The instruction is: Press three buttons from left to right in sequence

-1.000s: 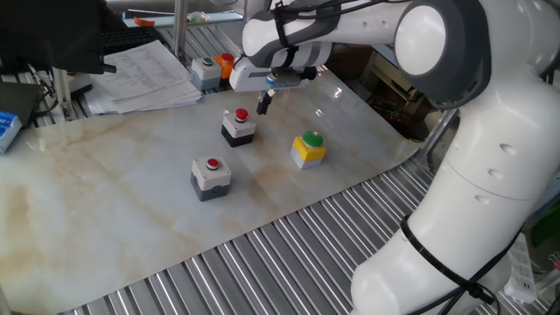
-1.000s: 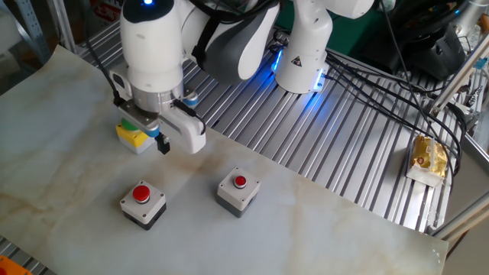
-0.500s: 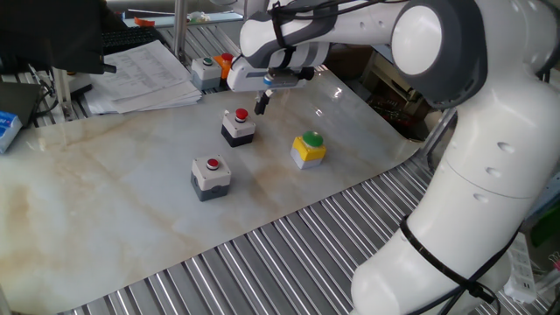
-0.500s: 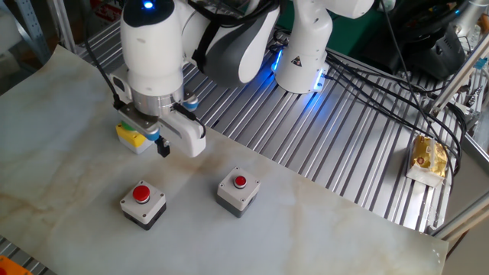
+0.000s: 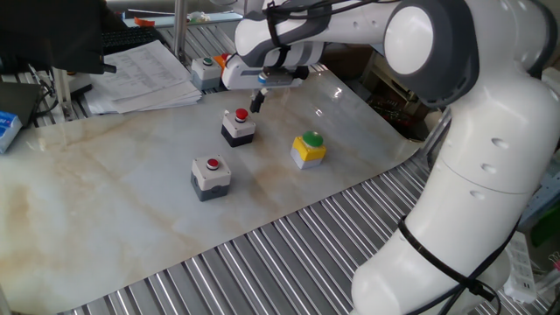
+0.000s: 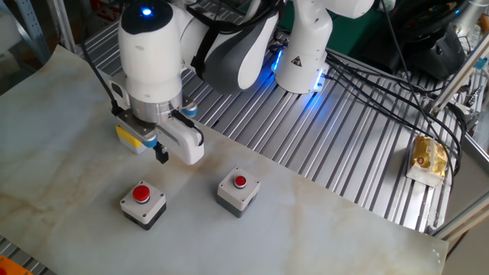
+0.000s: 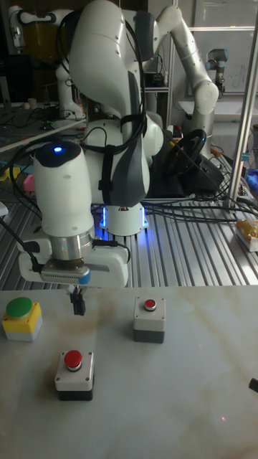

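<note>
while the claw (image 7: 77, 304) is hanging above the counter (image 5: 131, 175) between the yellow box (image 7: 22, 317) and the red-button boxes (image 7: 74, 373), its fingers being shut, any sideways drift is risking an out-of-order press.

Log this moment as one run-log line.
arm: over table | gripper: in air, touching no button | near red button box: unpressed | yellow box: untouched | far red button box: untouched

A robotics lab: a second white robot arm (image 7: 188, 54) stands in the upper right of the tall view, black cables (image 6: 382, 72) trail across a ribbed metal bench (image 6: 344, 145), and papers (image 5: 144, 74) lie stacked at the upper left.
</note>
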You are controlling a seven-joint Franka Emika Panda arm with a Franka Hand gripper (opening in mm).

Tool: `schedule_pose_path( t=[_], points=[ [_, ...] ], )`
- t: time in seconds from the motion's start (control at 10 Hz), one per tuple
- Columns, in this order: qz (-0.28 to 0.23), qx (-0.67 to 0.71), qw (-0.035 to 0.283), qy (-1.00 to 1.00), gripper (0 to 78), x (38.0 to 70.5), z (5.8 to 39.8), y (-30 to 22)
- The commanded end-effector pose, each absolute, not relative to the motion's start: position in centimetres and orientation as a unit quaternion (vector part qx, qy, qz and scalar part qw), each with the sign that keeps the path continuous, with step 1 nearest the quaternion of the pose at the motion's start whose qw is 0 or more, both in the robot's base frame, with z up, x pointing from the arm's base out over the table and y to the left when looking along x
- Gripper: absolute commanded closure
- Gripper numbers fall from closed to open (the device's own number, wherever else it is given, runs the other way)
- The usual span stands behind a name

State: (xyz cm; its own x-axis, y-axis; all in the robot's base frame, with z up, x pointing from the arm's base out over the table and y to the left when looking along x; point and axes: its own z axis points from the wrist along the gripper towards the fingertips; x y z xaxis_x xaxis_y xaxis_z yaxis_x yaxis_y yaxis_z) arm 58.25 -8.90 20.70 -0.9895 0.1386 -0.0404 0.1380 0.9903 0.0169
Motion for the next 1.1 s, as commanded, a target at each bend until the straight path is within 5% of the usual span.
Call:
schedule_pose_path(
  t=[0.1,1.1],
  points=[
    [0.007,0.090,0.020,0.996,77.6,58.54,21.21,-8.53],
    [0.006,0.097,0.028,0.995,77.6,58.44,20.81,-8.09]
  ],
)
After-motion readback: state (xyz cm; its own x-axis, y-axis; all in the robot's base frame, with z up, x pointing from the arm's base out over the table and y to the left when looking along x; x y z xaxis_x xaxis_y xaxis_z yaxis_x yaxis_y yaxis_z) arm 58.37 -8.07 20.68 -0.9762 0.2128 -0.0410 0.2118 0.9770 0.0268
